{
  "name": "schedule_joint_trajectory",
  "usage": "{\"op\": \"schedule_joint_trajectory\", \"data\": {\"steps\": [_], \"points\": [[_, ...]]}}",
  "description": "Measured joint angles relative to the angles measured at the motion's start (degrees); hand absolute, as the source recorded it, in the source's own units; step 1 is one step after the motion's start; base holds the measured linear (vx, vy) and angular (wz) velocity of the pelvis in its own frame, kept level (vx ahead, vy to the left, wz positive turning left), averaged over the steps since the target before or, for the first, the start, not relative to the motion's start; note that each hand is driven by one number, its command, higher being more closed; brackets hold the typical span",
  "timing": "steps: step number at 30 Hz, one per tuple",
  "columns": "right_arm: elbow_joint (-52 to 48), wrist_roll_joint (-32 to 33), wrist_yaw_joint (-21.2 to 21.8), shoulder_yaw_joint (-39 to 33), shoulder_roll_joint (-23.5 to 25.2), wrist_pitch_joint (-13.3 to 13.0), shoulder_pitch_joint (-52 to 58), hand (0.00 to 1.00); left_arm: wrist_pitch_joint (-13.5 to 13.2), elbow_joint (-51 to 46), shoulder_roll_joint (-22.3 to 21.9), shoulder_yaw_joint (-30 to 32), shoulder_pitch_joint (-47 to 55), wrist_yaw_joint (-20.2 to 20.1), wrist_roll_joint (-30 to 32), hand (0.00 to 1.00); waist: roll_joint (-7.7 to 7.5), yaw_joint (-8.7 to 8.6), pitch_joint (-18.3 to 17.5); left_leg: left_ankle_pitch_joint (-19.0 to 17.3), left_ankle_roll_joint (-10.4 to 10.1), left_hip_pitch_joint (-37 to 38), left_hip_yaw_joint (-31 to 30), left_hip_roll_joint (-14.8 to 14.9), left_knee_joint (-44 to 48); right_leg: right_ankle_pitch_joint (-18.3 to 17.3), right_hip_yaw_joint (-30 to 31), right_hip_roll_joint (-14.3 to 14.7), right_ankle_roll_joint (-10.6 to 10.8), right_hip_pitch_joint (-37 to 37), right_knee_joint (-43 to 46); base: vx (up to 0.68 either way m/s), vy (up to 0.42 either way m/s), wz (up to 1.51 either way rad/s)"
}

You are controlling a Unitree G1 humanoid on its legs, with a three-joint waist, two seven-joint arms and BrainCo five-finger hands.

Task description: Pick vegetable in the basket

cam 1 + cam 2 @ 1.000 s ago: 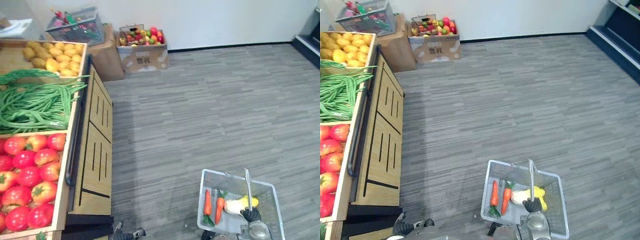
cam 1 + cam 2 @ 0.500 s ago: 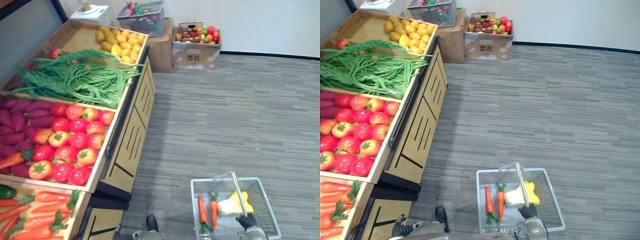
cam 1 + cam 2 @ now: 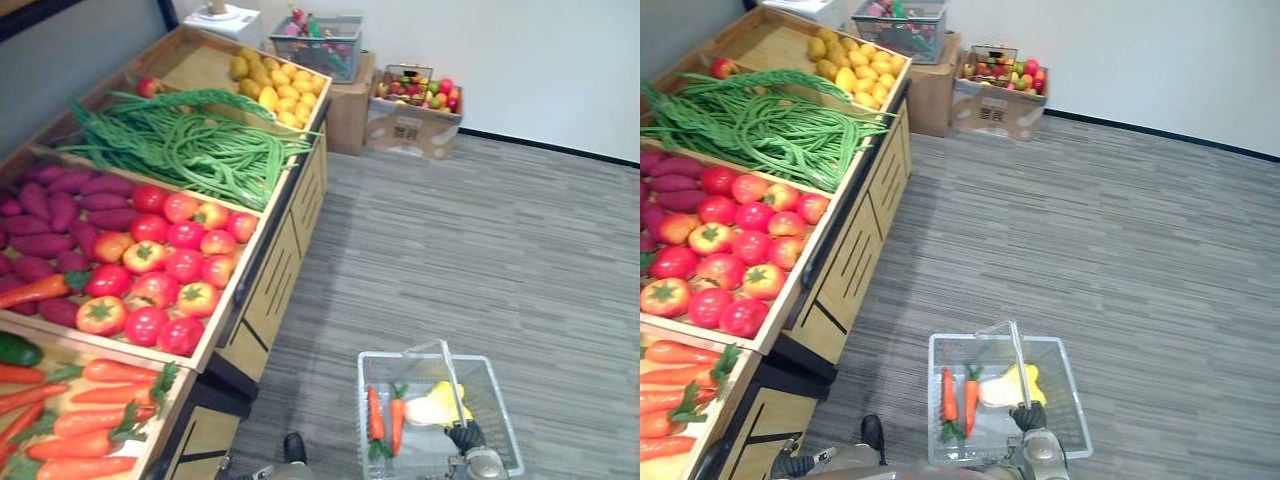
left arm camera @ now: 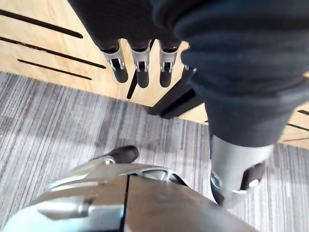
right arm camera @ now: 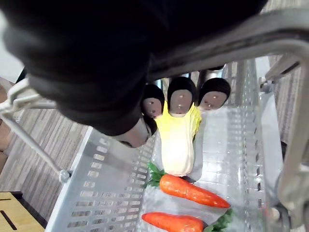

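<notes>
right wrist view has the right hand (image 5: 181, 99) curled round the basket handle (image 5: 227, 41), carrots (image 5: 193, 191) already inside. left hand (image 4: 141, 72) hangs loose by the stand (image 3: 270, 290); guessing it grabs another veg next.

The basket (image 5: 96, 193) looks like pale, slightly shiny perforated plastic, and its handle (image 5: 231, 38) is smooth bare metal that catches the light. The carrots (image 5: 193, 191) are glossy and pretty plastic-looking, and the cabbage (image 5: 177, 140) is smooth with a waxy sheen. The stand (image 3: 275, 280) is light matt wood with the grain showing. The floor (image 3: 480, 250) is matt grey carpet, streaky and roughish. The tomatoes (image 3: 185, 262) are shiny-skinned. The box (image 3: 410, 130) is plain brown cardboard. The left hand (image 4: 140, 29) has a matt ribbed dark cover, cloth or rubber, can't tell.
</notes>
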Motion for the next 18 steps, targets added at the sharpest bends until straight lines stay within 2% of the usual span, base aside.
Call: {"op": "schedule_joint_trajectory", "data": {"steps": [3, 4, 8, 12, 16, 18], "points": [[1.69, 3.66, 0.19, -1.37, -0.26, 0.0, 0.25, 1.0, 0.04, 0.39, -0.75, 0.48, -0.22, -0.49, -0.47, 0.0, 0.72, -0.07, 0.1, 0.13, -0.72, 0.12, 0.91, 0.18, -0.18, -0.6, 0.85, 2.02, 0.03, 1.96, -6.18, -0.03, -0.092, -0.16], [2.04, 4.58, 0.3, -2.81, -0.37, 0.15, 0.4, 1.0, 0.07, 1.86, -1.14, 0.51, -0.79, -0.83, -0.48, 0.0, 1.83, -0.08, 0.0, 0.26, -0.9, 0.23, 0.98, 0.56, -0.2, -0.78, 1.4, 2.71, 0.28, 2.25, -7.23, -0.04, -0.109, -0.16], [2.99, 7.73, 0.47, -5.6, -0.25, 0.36, 0.62, 1.0, 0.56, 4.47, -1.52, 0.48, -1.42, -2.1, -3.95, 0.0, 2.54, -0.25, -0.6, 0.39, -0.96, 0.81, 1.6, 1.27, -0.2, -0.76, 2.48, 3.7, 0.28, 2.53, -8.29, 0.01, -0.064, -0.16], [4.27, 11.69, 0.57, -8.3, 0.63, 0.35, 0.68, 1.0, 1.15, 6.35, -0.87, 0.48, -2.01, -3.47, -7.27, 0.0, 2.25, -0.34, -1.07, -0.28, -1.84, 2.83, 3.96, 1.29, -0.19, -0.43, 4.62, 3.7, 0.75, 3.17, -8.88, 0.06, -0.015, -0.26], [4.95, 15.71, 1.69, -9.8, 1.56, 0.4, 0.68, 1.0, 1.18, 7.01, 0.19, 0.45, -2.21, -4.64, -8.86, 0.0, 0.82, -0.52, -1.89, -0.46, -2.1, 4.38, 6.16, 1.29, -0.06, -0.37, 6.64, 3.7, 0.75, 3.23, -9.57, 0.08, -0.018, -0.28], [5.69, 16.84, 1.69, -10.11, 1.53, 0.4, 0.57, 1.0, 1.18, 7.04, 0.3, 0.43, -2.2, -4.7, -8.86, 0.0, 0.57, -0.61, -2.24, -0.46, -2.1, 4.99, 6.74, 1.3, 0.06, -0.37, 7.3, 3.7, 0.74, 3.37, -9.58, 0.06, -0.022, -0.19]]}}
